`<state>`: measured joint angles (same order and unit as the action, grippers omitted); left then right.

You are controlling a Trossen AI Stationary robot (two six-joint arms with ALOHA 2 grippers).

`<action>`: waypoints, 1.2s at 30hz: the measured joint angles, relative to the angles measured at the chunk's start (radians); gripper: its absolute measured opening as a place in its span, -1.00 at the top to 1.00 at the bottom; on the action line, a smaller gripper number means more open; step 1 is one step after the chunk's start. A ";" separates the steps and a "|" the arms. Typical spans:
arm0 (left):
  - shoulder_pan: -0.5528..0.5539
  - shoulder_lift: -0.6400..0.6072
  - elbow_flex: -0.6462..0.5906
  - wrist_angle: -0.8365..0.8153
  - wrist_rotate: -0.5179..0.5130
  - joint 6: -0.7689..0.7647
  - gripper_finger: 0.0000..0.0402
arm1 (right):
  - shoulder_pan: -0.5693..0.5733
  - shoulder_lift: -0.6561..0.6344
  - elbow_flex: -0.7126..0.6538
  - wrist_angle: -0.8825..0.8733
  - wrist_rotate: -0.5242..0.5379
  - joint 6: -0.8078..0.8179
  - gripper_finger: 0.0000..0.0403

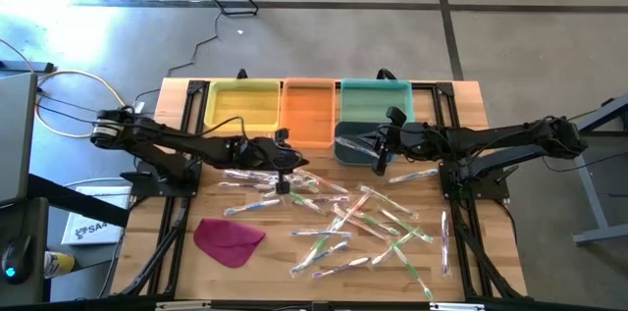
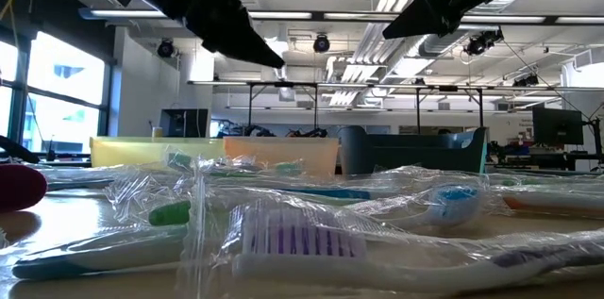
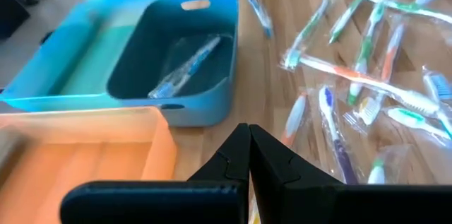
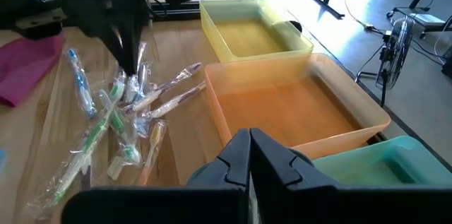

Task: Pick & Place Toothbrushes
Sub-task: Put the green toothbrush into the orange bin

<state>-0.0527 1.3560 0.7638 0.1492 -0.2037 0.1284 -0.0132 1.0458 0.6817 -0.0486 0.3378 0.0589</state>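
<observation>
The left gripper (image 1: 283, 185) hovers, fingers pressed together and empty, over the clear-wrapped pastel toothbrushes (image 1: 363, 218) strewn across the centre and lower right of the high view. My worry: glossy wrappers overlap, so a pinch may slip or drag neighbours. The right gripper (image 1: 381, 162), likewise closed and empty, sits at the small dark-blue plastic tub (image 3: 180, 68), which holds one wrapped brush. The yellow tray (image 1: 241, 105), orange tray (image 1: 307, 110) and teal tray (image 1: 376, 100) look empty.
</observation>
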 joint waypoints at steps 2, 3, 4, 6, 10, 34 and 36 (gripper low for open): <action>0.000 -0.046 -0.035 0.021 0.000 0.001 1.00 | 0.000 0.000 0.000 0.000 0.000 0.000 0.98; 0.000 -0.073 -0.056 0.039 0.000 0.003 1.00 | 0.000 0.000 0.000 0.000 0.000 0.000 0.98; 0.000 -0.103 -0.080 0.062 0.000 0.008 1.00 | 0.000 0.000 0.000 0.000 0.000 0.000 0.98; 0.000 -0.159 -0.135 0.103 0.005 0.025 1.00 | 0.000 0.000 0.000 0.000 0.000 0.000 0.98; 0.000 -0.257 -0.227 0.153 0.012 0.033 1.00 | 0.000 0.000 0.000 0.000 0.000 -0.001 0.98; 0.000 -0.735 -0.431 0.041 0.122 0.021 1.00 | 0.001 0.000 0.000 -0.006 0.003 0.051 0.98; 0.000 -0.735 -0.431 0.027 0.122 0.013 1.00 | 0.013 0.000 0.000 -0.006 0.011 0.051 0.98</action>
<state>-0.0528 0.6205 0.3325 0.1762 -0.0814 0.1410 -0.0004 1.0458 0.6815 -0.0547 0.3485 0.1101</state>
